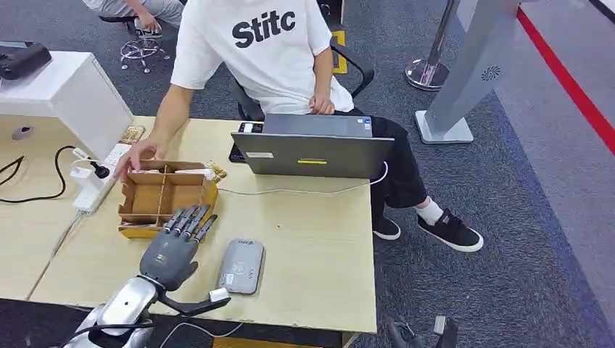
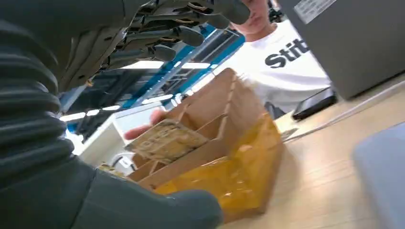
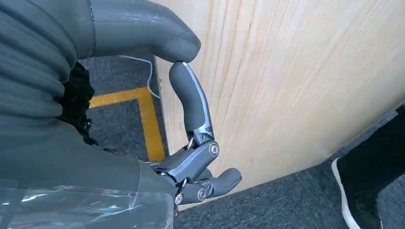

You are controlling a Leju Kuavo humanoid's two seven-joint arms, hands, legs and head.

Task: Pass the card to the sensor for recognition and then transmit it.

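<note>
Reaching stage: left hand (image 1: 176,246) empty, fingers spread over near edge of brown compartmented cardboard box (image 1: 165,196), where worn tan card (image 2: 165,140) stands. Next: dip in, pinch card, carry right to flat grey sensor pad (image 1: 241,265) on worktop (image 1: 312,239). Right hand (image 3: 191,143) hanging beside worktop, fingers curled, holding nothing.

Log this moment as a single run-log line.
left robot hand: open, reaching over wooden organizer | card: in organizer | right robot hand: curled, holds nothing | sensor: on table
</note>
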